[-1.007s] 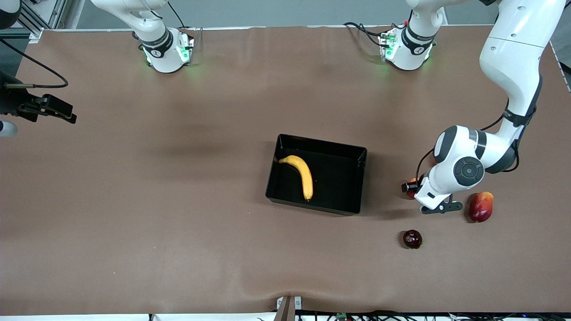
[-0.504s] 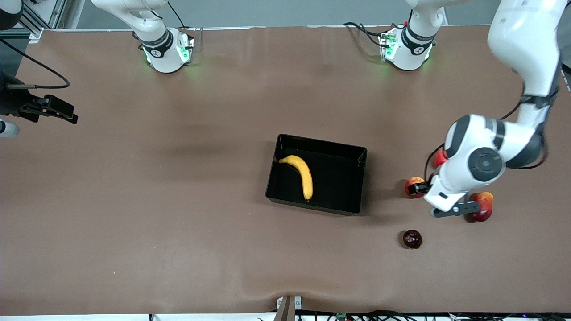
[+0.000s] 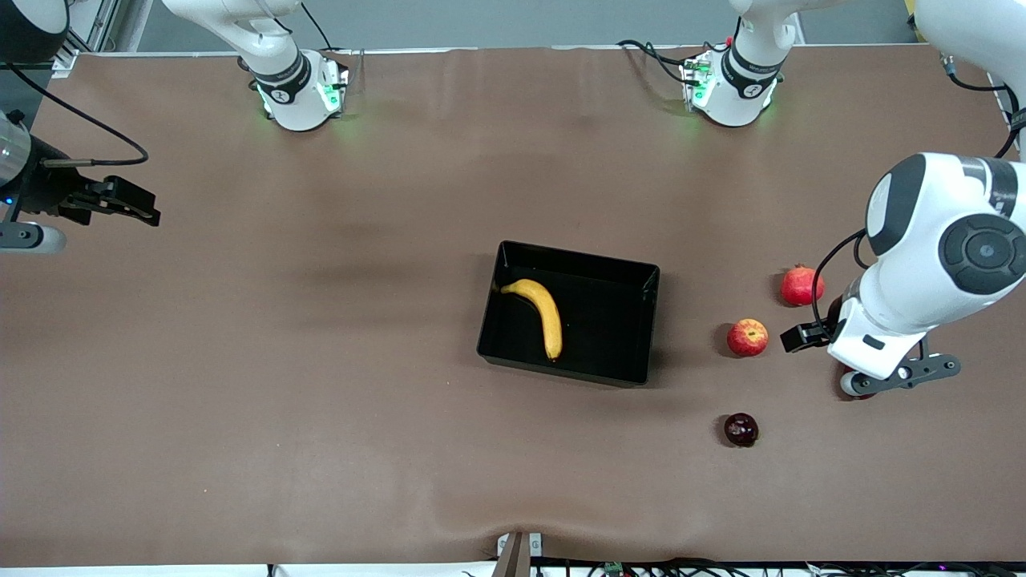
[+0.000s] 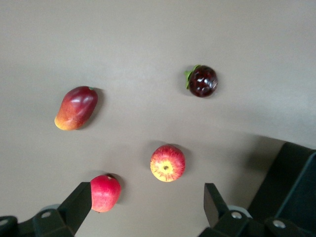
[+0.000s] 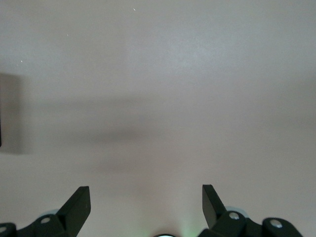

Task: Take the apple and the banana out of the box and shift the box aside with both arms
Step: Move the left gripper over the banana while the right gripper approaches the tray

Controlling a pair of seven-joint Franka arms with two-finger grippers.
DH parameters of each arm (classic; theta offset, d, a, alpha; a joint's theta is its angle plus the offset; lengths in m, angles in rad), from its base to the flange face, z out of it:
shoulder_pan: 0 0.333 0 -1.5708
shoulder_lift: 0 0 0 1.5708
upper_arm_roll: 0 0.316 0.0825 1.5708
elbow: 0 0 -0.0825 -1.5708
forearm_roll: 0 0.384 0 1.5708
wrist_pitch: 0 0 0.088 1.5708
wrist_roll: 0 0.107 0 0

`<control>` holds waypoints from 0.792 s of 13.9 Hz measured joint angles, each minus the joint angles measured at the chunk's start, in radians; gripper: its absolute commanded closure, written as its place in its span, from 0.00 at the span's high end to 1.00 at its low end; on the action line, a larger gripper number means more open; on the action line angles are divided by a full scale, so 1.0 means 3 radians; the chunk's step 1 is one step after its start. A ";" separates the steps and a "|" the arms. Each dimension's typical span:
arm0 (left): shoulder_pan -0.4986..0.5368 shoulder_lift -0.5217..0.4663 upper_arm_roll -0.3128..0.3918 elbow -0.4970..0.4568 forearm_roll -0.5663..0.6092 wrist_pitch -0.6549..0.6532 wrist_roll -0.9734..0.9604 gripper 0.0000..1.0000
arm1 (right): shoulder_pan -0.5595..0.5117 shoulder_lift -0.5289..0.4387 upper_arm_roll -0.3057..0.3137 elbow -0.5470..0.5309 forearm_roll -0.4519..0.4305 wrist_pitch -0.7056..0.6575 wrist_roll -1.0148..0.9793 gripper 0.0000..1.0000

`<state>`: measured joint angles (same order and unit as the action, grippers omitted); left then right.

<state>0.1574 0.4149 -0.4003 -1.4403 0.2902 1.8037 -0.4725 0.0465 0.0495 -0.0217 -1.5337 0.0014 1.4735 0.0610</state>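
The black tray (image 3: 609,353) sits mid-table with the yellow banana (image 3: 540,312) lying in it. The red apple with yellow streaks (image 3: 747,337) rests on the table between the tray and the left arm's end. It also shows in the left wrist view (image 4: 168,163). My left gripper (image 3: 809,335) is open and empty, raised over the table beside the apple; in its wrist view (image 4: 146,205) the apple lies just ahead of the jaws. My right gripper (image 3: 128,204) is open and empty, and waits over the right arm's end of the table (image 5: 146,202).
A red pomegranate (image 3: 801,286) lies beside the apple, farther from the front camera. A dark red fruit (image 3: 741,429) lies nearer to it. A red-and-yellow mango (image 4: 76,107) lies mostly hidden under the left hand in the front view. The tray's corner (image 4: 291,187) shows in the left wrist view.
The left arm has risen and swung toward its end of the table, uncovering the apple and pomegranate and covering the mango. The apple stays on the table. The right gripper shifted slightly.
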 measured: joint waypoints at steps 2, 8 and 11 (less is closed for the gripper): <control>0.0001 -0.0117 0.0000 0.0016 -0.0123 -0.0022 0.0000 1.00 | 0.0003 0.0024 0.0000 0.0001 0.0022 0.0001 0.0050 1.00; -0.0027 -0.0203 -0.0237 0.0002 -0.0283 -0.0056 -0.0197 1.00 | 0.0106 0.0140 0.0001 0.0106 0.0048 0.0014 0.0351 1.00; -0.0207 -0.0153 -0.0333 -0.0009 -0.0284 -0.0055 -0.0547 1.00 | 0.0158 0.0211 0.0001 0.0165 0.0048 0.0015 0.0438 1.00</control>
<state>0.0954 0.3690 -0.5001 -1.4431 0.2050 1.7872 -0.6367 0.0940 0.1129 -0.0213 -1.4841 0.0158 1.4778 0.1923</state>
